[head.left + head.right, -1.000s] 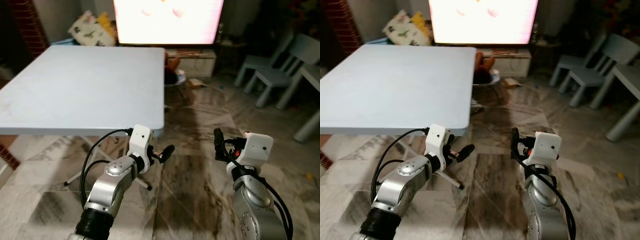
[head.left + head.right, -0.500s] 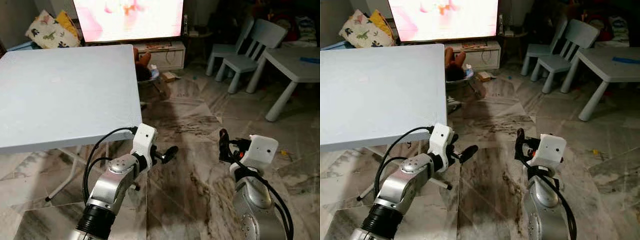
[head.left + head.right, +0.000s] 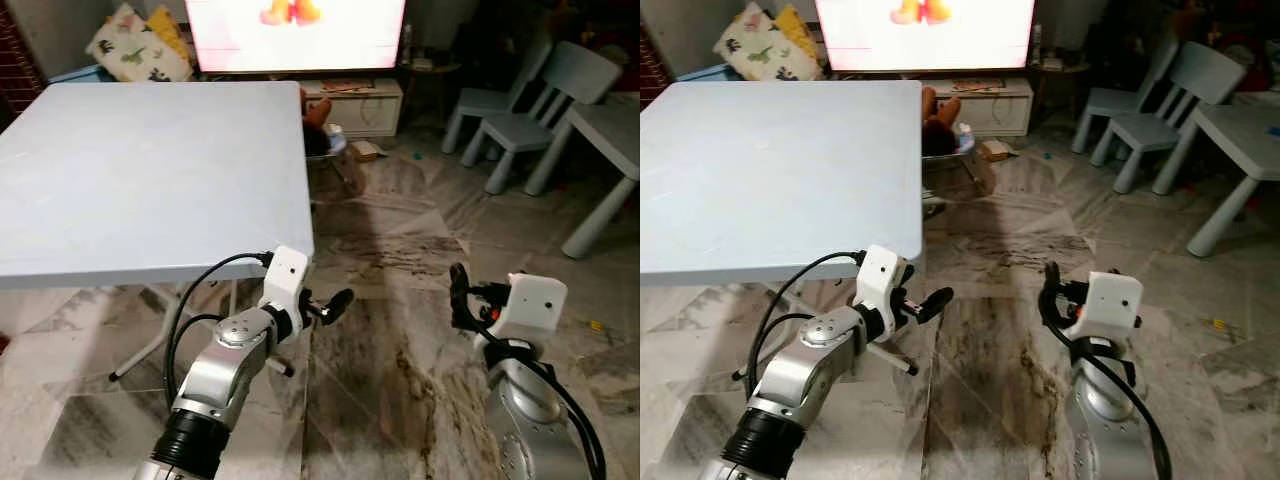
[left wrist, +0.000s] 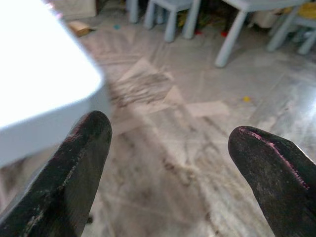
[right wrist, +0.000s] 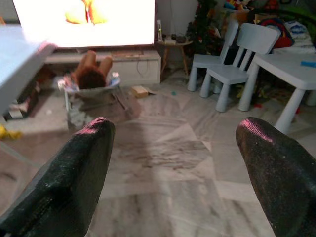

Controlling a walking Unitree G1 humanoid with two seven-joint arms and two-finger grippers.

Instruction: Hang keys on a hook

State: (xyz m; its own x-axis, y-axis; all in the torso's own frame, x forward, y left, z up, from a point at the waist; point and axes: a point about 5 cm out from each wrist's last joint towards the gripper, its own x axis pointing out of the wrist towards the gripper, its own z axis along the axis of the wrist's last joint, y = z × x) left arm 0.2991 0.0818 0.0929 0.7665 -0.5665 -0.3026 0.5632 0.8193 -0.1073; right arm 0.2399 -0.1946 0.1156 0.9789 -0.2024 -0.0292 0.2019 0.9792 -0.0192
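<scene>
Both grippers are held over the marble floor, fingers spread and holding nothing: the left gripper just beside the table corner, the right gripper well apart. 2 chairs stand beyond.

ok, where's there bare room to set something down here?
The table top is bare right up to its edges. Marble floor is open between the table's edge and the small table. It's crowded by the TV stand: a bouncer seat and scraps, with chairs beside.
</scene>
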